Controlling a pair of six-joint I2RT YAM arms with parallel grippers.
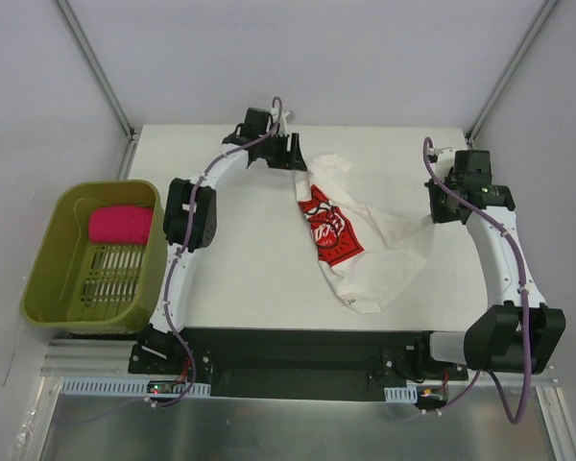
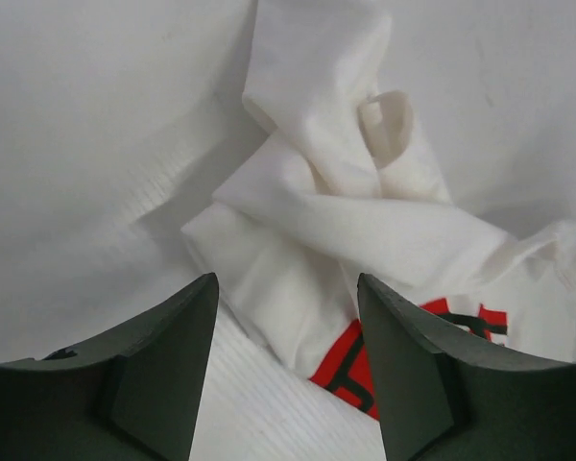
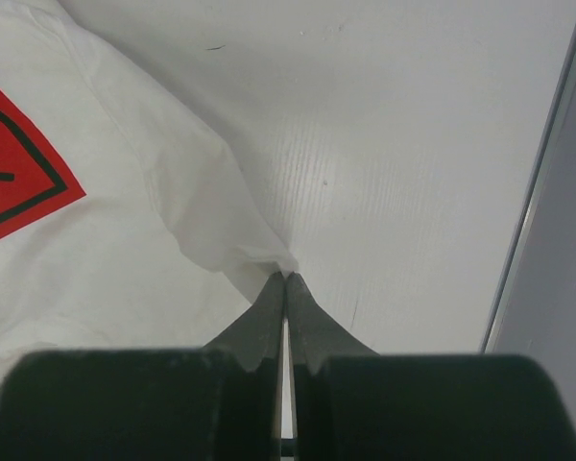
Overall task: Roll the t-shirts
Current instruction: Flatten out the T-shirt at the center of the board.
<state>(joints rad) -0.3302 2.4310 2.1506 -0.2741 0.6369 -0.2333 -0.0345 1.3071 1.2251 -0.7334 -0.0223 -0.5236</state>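
Worktop (image 1: 240,274): white, with pale panels behind it and to either side.

White t-shirt (image 1: 379,245): lies crumpled right of centre in the overhead view. It runs from a bunched end at upper centre down to a rounded end at lower centre-right. Red print (image 1: 328,232) faces up along its left side, creased, with white lettering on it.

Left jaws: at upper centre of the overhead view, just beside the shirt's bunched upper end. The wrist view shows both dark fingers (image 2: 163,384) standing apart with nothing between them. Folded white cloth lies just beyond the tips, and a corner of the red print shows at lower right of that frame.

Right jaws: at the right of the overhead view, at the shirt's right edge. The wrist view shows them pressed together, clamped on a thin fold at the edge of the white t-shirt, the cloth drawn to a small peak at the tips. Metal rail (image 3: 542,192) runs down the right side of that frame.

Pink bundle (image 1: 120,223): rolled, lying in the upper part of the olive-green basket (image 1: 48,274). The basket sits at the left of the overhead view by the worktop's left edge, well apart from the shirt. Its floor is slotted.
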